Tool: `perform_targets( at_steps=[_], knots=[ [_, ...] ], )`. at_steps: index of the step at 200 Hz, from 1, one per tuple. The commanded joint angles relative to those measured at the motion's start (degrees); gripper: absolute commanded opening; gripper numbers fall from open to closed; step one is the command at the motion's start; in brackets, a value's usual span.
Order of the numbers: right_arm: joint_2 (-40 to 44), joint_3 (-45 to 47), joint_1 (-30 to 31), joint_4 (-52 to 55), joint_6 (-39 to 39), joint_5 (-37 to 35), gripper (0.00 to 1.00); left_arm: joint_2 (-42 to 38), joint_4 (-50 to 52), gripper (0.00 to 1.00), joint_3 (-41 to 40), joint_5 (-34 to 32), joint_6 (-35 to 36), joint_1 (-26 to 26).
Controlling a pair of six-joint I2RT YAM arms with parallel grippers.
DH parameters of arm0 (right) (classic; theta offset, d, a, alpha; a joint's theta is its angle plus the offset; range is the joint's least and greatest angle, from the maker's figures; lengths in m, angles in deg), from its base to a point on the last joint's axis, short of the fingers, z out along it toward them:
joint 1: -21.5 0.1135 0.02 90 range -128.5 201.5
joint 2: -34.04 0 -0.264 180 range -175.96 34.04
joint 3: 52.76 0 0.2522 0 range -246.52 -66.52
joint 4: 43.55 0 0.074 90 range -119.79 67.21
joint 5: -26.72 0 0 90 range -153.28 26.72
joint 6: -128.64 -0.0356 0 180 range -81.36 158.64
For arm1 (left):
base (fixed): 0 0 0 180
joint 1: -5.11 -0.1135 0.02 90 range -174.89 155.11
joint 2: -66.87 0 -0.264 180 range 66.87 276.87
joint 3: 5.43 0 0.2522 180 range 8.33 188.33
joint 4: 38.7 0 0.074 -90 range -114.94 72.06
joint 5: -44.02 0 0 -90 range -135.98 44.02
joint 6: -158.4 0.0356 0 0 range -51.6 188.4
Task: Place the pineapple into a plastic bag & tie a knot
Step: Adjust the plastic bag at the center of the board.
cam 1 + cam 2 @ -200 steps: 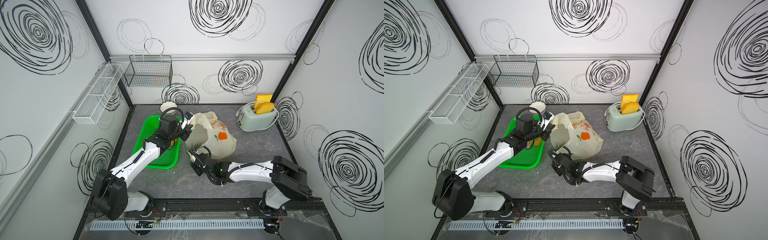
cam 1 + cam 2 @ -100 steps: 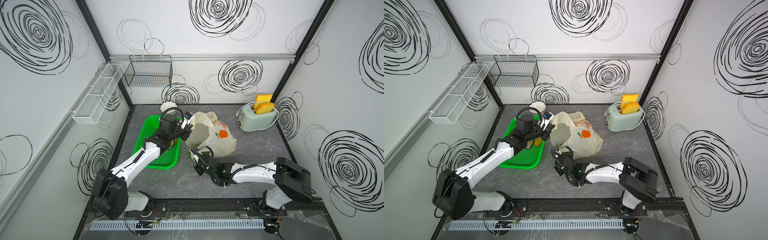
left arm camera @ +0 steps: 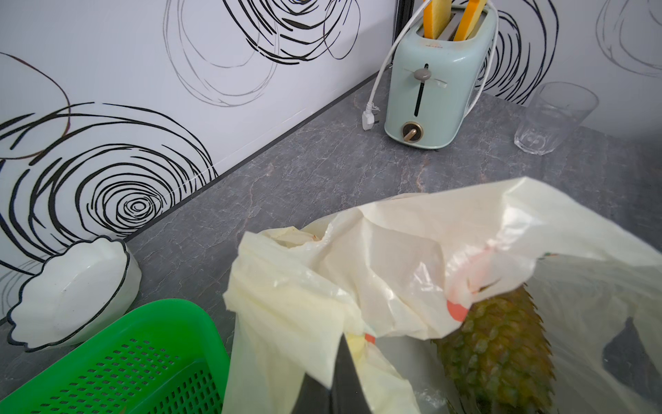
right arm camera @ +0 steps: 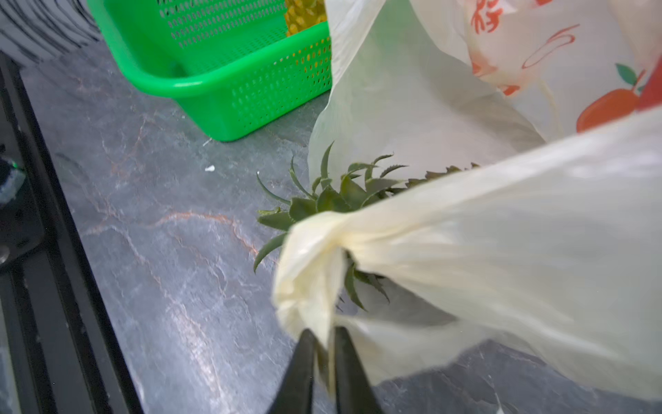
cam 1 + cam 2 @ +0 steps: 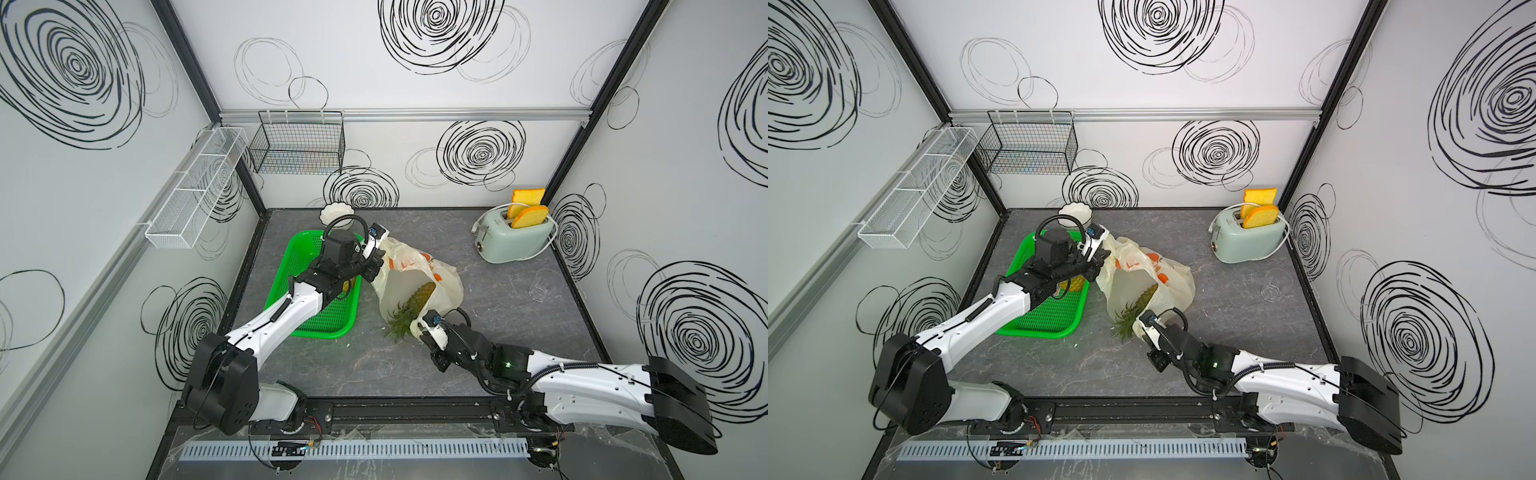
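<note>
I see the plastic bag [image 5: 417, 282] lying mid-frame on the table [image 5: 498, 332], the pineapple [image 5: 419, 297] inside, leaves poking toward lower left. My left gripper [image 3: 340, 376] is pinched on one bunched handle; my right gripper [image 4: 324, 362] is clamped on another.

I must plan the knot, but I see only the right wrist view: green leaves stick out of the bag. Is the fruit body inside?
Observer: Yes. In both top views the pineapple body lies inside the plastic bag; only its leaves poke out of the mouth.
Operator: What holds the other side of the mouth?
Observer: The left hand is shut on the far edge, beside the green basket.
Operator: Is anything behind the bag?
Observer: A toaster and a clear glass, both apart from it.
</note>
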Motion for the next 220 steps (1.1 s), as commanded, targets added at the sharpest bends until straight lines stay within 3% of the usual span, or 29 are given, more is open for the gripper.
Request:
perform_targets(
  at_steps=[1, 38, 57, 81, 98, 122, 167, 176, 206, 220],
  knots=[
    [1.62, -0.86, 0.02, -0.21, 1.31, 3.79, 0.32, 0.71, -2.50, 0.00, 1.65, 0.40, -0.73, 0.24],
    [-1.40, -6.22, 0.21, 1.60, 0.40, 8.51, 0.69, 0.41, -2.35, 0.00, 1.27, 0.46, -0.69, 0.44],
    [-3.76, -6.78, 0.22, -0.56, 0.12, 8.40, 0.77, 0.36, -2.35, 0.00, 1.27, 0.47, -0.68, 0.65],
    [-9.23, -8.11, 0.00, -2.99, -0.85, 5.93, 0.77, 0.39, -2.36, 0.00, 1.35, 0.49, -0.81, 1.03],
    [-13.74, -10.19, -0.27, -2.90, -2.31, 4.26, 0.72, 0.31, -2.05, 0.00, 1.52, 0.35, -0.74, 1.29],
    [-16.60, -10.89, -0.54, -4.92, -4.53, 0.87, 0.55, -0.12, -1.42, 0.00, 1.52, 0.13, -0.42, 1.42],
    [-15.04, -10.83, -2.20, -6.20, -4.41, 0.67, 0.00, -0.99, -1.04, 0.00, 0.75, -1.07, 0.15, 1.07],
    [-13.70, -10.30, -2.35, -5.91, -3.91, 1.09, 0.00, -1.42, -1.40, 0.02, 0.64, -1.81, -0.12, 0.95],
    [-8.91, -8.15, -3.68, -3.87, -4.27, 2.88, 0.00, -4.80, -1.50, 0.38, 1.03, -7.68, 2.89, 3.08],
    [-7.86, -8.29, -4.90, -2.60, -4.86, 4.24, 0.00, -6.22, 0.91, 0.45, 1.25, -10.22, 7.03, 5.11]
  ],
)
